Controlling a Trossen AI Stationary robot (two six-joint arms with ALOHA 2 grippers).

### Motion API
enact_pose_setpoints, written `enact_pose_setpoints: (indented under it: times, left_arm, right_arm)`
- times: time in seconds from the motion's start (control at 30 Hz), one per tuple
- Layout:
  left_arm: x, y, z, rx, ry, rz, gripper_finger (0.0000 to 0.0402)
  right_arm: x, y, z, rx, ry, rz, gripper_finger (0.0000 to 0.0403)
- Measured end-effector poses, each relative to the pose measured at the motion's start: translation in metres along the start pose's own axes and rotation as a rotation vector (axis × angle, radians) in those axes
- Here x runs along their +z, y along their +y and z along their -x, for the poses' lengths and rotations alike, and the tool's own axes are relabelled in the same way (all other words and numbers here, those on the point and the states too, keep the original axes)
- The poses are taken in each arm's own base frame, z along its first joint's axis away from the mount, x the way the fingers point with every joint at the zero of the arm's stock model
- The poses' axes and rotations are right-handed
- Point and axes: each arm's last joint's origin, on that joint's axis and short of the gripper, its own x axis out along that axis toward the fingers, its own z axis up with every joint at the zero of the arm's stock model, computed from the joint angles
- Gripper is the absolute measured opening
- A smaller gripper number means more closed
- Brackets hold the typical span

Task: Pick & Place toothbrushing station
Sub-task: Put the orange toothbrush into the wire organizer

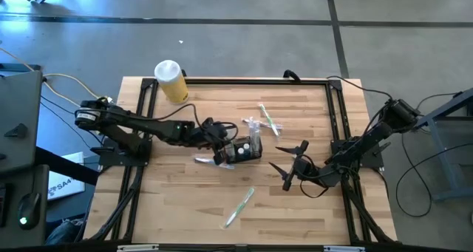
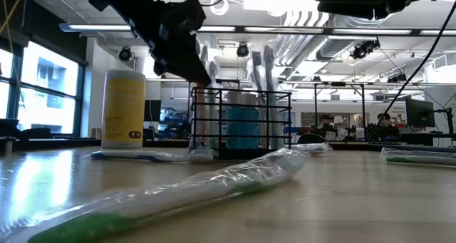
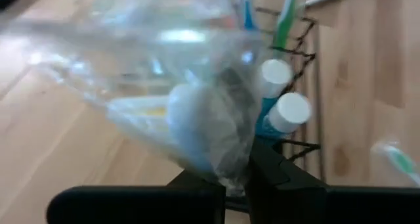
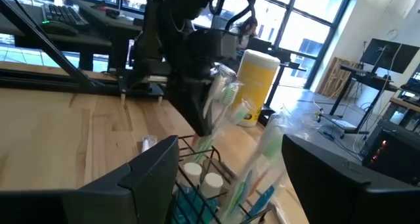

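Nearest the low camera, a loose wrapped toothbrush, flat on the table toward its front edge, untouched and well apart from both arms. Behind it, upright near the table's middle, the toothbrushing station: black mesh caddy, already holding white-capped tubes and several brushes standing on end. Left gripper right at the caddy's left side and raised above its rim, clamped shut on another wrapped brush, pinched through the crinkled film; probably held high like that for lowering into a free compartment, exact compartment not discernible. Right gripper spread wide and empty, near the caddy's right side but apart from it, fingers aimed toward it; seen past those fingers, the caddy low and centred between them, so likely parked ready to steady or take it. Yellow cylinder at the far left corner, out of the way. Three more wrapped brushes on the wood: two crossed beyond the caddy, one just beside it on the left arm's side.
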Motion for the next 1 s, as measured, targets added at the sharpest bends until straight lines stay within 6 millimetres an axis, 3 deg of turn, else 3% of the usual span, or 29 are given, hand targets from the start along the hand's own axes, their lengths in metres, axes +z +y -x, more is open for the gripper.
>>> enact_pose_setpoints:
  times: [0.27,0.5,0.77,1.0]
  left_arm:
    - [0.001,-0.003,0.000,-0.081,0.016,0.004,0.0070]
    - [0.001,-0.004,0.001,-0.115,0.033,0.003,0.0086]
    - [0.029,-0.009,0.022,-0.096,0.127,-0.070,0.0088]
    - [0.047,-0.012,0.033,-0.090,0.105,-0.150,0.0088]
  right_arm:
    - [0.000,0.000,0.000,0.011,-0.002,-0.005,0.0262]
    - [0.000,0.000,0.000,0.011,-0.001,-0.006,0.0262]
    - [0.000,0.000,0.000,0.011,-0.001,-0.005,0.0262]
    - [-0.001,0.000,0.000,0.011,0.000,-0.004,0.0262]
